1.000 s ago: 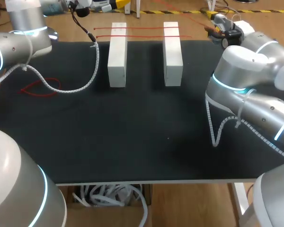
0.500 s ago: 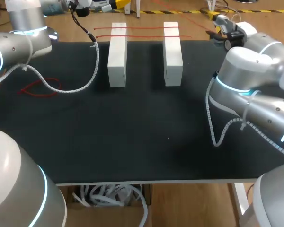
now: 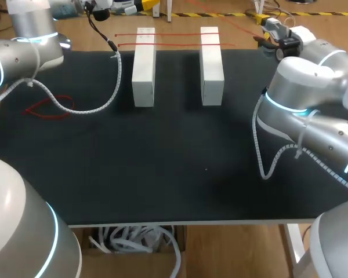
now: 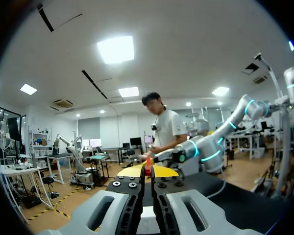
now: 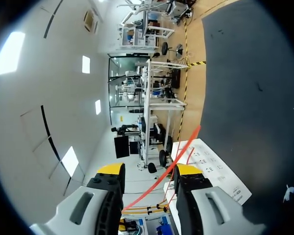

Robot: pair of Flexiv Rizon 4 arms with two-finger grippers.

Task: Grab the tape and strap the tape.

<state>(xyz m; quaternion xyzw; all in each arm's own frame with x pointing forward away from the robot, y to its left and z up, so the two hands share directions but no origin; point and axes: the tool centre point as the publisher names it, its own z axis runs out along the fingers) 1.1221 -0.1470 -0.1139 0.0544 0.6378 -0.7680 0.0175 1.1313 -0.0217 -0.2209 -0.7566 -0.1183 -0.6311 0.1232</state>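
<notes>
Pinches the red tape (image 4: 147,164) in the left gripper (image 4: 147,172), yellow tips drawn narrow on the strand, out past the back edge of the black table (image 3: 162,174). Holds the right gripper (image 5: 149,170) beyond the far right corner, fingers standing apart, with the tape running between them and gripped by neither, as far as can be seen. Shows two red lines (image 3: 174,35) stretched across the far ends of the left white block (image 3: 144,66) and the right white block (image 3: 211,63), close to the back edge. Shows a strip of mat between the blocks, both standing well apart from the front edge. Shows a loose red loop (image 3: 46,108) near the left edge, just beside a white coiled cable (image 3: 98,107). Hangs the right arm's elbow (image 3: 304,81) over the right edge.
</notes>
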